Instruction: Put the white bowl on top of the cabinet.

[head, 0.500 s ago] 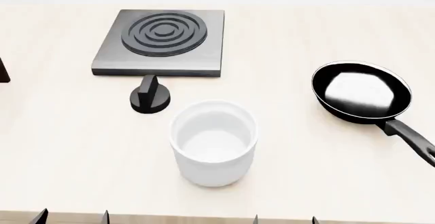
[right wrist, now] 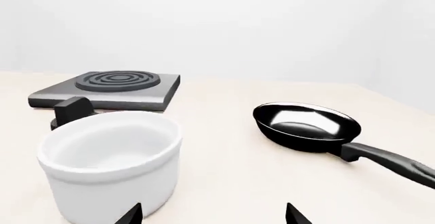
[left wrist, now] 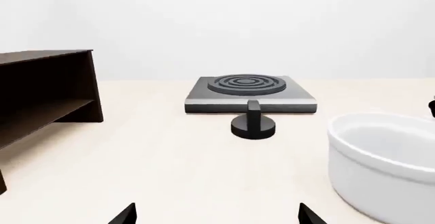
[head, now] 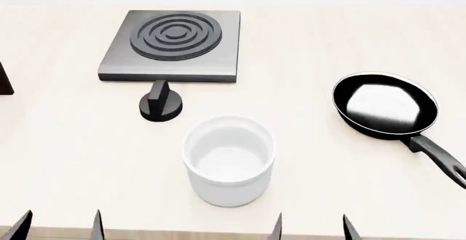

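The bowl (head: 228,158) stands on the table between the open left gripper (head: 58,228) and open right gripper (head: 311,230), untouched.

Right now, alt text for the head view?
A white bowl stands upright and empty on a pale table, with a black knob and grey stove plate behind it. A black pan sits to the right; both tools' open fingertips show at the bottom edge.

Bare tabletop (head: 73,158) btwn white bowl (head: 228,159) & cabinet (left wrist: 48,94); knob (head: 161,102) nearby.
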Controlling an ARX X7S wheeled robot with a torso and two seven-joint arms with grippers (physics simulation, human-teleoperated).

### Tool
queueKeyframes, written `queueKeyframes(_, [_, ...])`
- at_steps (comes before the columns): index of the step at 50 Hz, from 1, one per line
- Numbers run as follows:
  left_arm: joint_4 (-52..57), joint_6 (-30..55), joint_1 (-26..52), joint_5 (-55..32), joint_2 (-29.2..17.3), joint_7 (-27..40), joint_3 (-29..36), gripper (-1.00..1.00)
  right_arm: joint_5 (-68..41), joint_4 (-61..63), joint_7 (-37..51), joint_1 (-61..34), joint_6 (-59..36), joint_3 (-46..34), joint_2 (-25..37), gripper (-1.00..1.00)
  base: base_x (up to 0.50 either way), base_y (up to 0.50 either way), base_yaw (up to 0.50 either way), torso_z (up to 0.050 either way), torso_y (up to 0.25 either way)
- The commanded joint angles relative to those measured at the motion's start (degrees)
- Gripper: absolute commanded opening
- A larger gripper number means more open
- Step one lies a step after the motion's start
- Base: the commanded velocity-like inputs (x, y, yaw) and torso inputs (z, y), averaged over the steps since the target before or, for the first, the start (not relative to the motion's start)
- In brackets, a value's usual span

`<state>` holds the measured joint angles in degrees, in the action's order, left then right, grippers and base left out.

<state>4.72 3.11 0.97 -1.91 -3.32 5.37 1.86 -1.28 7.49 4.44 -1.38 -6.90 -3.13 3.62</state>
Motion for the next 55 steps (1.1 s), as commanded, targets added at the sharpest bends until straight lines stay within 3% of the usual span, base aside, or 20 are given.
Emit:
queueKeyframes(1, [10.16,6.04,3.53,0.69,-2.32,4.93,-2.48,1.0,-0.79,12.39,1.73,-5.36,-11.85,0.93,2.66,1.0,0.0,0.0,0.0,0.0,0.0])
queueKeyframes(9, [12.29,11.47,8.51,0.8,-4.15,7.69,-5.62,1.0,-2.0,17.56,3.15,-11.78,-19.67,4.83,4.83,1.0,0.0,0.0,0.0,0.0,0.0])
queueKeyframes(31, [14.11,20.01,22.7,-4.71,-7.78,13.31,-17.03,1.0,-4.04,17.49,7.82,-25.67,-28.59,17.29,10.68,1.0,0.0,0.0,0.0,0.0,0.0])
queueKeyframes(51, [14.68,18.98,21.69,-6.08,-8.49,14.44,-19.89,1.0,-3.18,18.28,9.41,-25.51,-27.21,19.96,12.65,1.0,0.0,0.0,0.0,0.0,0.0])
queueKeyframes(55, [14.8,19.53,21.61,-6.22,-8.65,14.67,-20.01,1.0,-3.11,17.98,9.58,-25.5,-27.1,19.75,12.61,1.0,0.0,0.5,0.0,0.0,0.0])
